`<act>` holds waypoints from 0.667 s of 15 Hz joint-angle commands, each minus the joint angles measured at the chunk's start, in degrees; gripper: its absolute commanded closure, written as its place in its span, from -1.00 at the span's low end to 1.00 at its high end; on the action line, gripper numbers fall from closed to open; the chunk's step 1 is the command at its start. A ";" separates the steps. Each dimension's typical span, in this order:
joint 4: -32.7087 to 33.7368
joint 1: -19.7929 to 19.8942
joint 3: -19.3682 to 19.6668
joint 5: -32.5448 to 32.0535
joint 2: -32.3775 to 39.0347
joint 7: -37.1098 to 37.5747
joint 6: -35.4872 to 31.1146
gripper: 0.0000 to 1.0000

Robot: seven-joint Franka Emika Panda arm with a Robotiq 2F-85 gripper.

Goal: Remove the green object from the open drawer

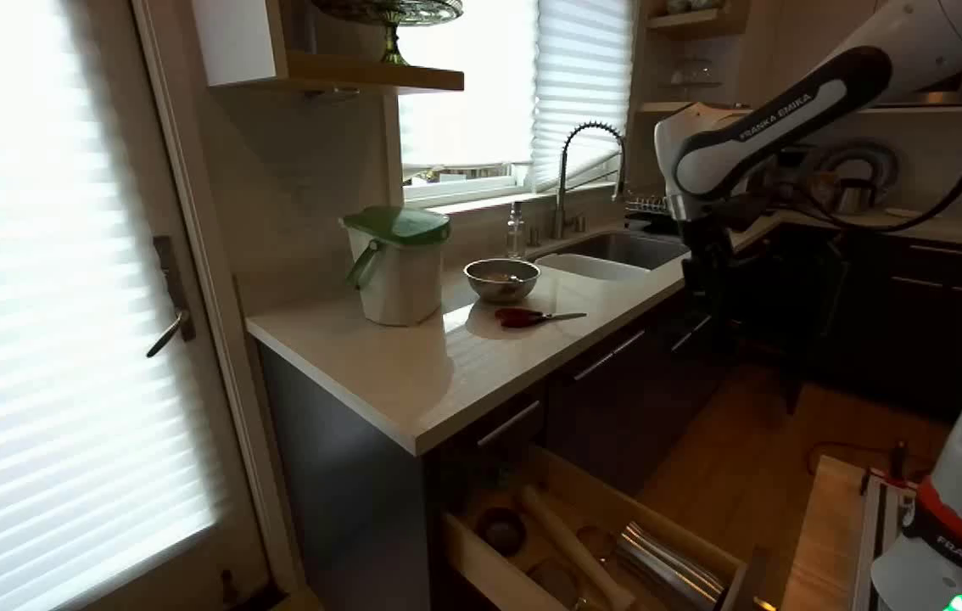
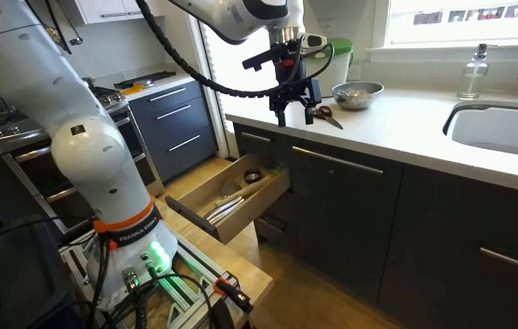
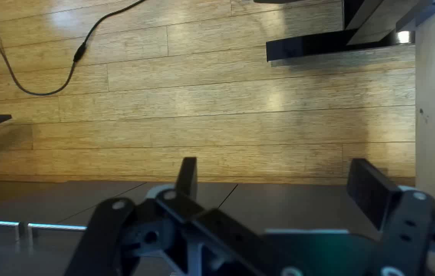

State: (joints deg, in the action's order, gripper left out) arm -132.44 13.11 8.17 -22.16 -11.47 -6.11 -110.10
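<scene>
The drawer (image 2: 259,198) is pulled out and shows in both exterior views (image 1: 494,564). Its side wall is at the right edge of the wrist view (image 3: 430,115). A small bright-green object (image 2: 278,170) shows at the drawer's inner end, by the cabinet, partly hidden by the side wall. Its shape is unclear. In an exterior view that corner is in dark shadow. My gripper (image 2: 295,121) hangs above and apart from the drawer, close to the counter's front edge, pointing down. In the wrist view the fingers (image 3: 273,165) are wide apart with nothing between them.
The drawer holds a rolling pin (image 2: 252,186), a round dark cup (image 2: 252,175) and shiny metal utensils (image 2: 224,210). On the counter (image 1: 379,361) stand a pale jar with green lid (image 1: 400,280), a metal bowl (image 1: 500,287) and red-handled scissors (image 1: 523,317).
</scene>
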 commanded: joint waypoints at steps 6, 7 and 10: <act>0.12 -0.87 0.80 -0.12 -0.02 0.10 0.23 -1.00; 0.12 -0.87 0.80 -0.12 -0.02 0.10 0.23 -1.00; 0.07 -1.08 0.77 0.42 0.43 0.28 -0.37 -1.00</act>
State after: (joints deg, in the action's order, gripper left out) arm -132.43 13.05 8.21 -22.16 -11.47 -6.10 -110.10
